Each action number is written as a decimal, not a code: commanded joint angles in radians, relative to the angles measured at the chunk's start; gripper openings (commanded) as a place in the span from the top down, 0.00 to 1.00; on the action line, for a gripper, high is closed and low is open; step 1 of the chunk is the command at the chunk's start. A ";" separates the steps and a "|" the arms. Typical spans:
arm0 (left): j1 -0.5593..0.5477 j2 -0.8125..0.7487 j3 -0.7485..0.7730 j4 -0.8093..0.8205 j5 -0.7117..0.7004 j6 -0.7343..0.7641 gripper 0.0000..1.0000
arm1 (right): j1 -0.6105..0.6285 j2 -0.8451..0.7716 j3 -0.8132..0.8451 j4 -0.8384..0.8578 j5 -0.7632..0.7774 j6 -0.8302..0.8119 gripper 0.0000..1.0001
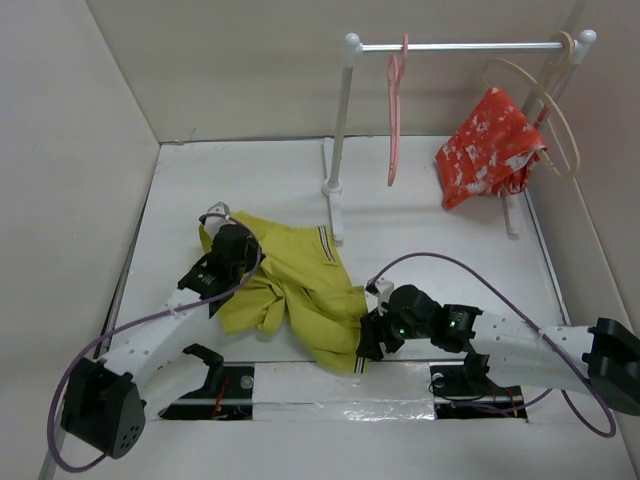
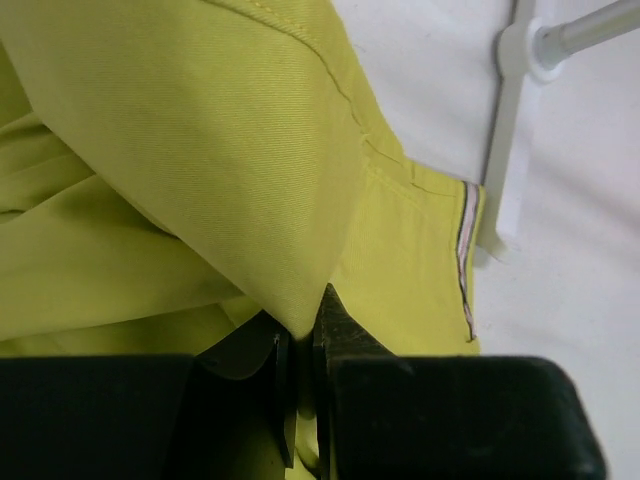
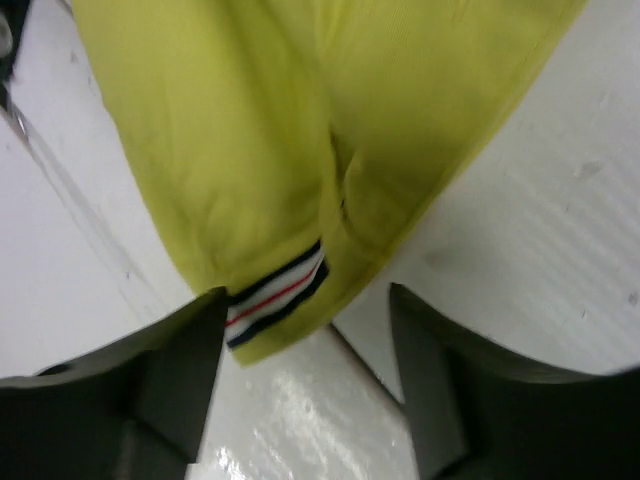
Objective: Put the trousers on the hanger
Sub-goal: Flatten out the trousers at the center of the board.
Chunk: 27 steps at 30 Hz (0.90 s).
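The left gripper point(image 2: 300, 350) is clamping shut on a fold of the trousers point(image 1: 300, 285), which are lying crumpled on the bench point(image 1: 430, 230), likely to lift them, while the right gripper point(image 3: 308, 300) is hovering spread apart around their striped band point(image 3: 275, 300), and the hanger point(image 1: 397, 110) is hanging on the rail point(image 1: 450, 46) beyond.

The trousers point(image 1: 290, 285) lie crumpled in a loose heap on the white table point(image 1: 430, 240) — mustard-yellow cloth folded over itself, with a thin striped band along the far edge and a dark, red and white striped tab at the near end. The hanger point(image 1: 397, 110) — thin, pink, seen almost edge-on — hangs by its hook from the rail point(image 1: 460, 46) at the back, well apart from the trousers
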 commanded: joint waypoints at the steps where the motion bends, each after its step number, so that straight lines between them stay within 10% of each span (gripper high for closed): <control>1: 0.009 -0.152 -0.063 -0.043 -0.021 -0.025 1.00 | 0.019 -0.061 0.096 -0.149 -0.036 -0.072 0.24; 9: -0.012 -0.336 -0.211 -0.179 0.030 -0.139 1.00 | -0.090 -0.086 0.350 -0.107 0.139 -0.163 0.14; 17: -0.048 -0.402 -0.307 -0.162 0.125 -0.200 1.00 | -0.150 0.487 0.606 0.111 0.248 -0.181 0.38; 27: -0.066 -0.414 -0.329 -0.146 0.139 -0.202 1.00 | -0.150 0.865 0.789 0.122 0.556 -0.077 0.24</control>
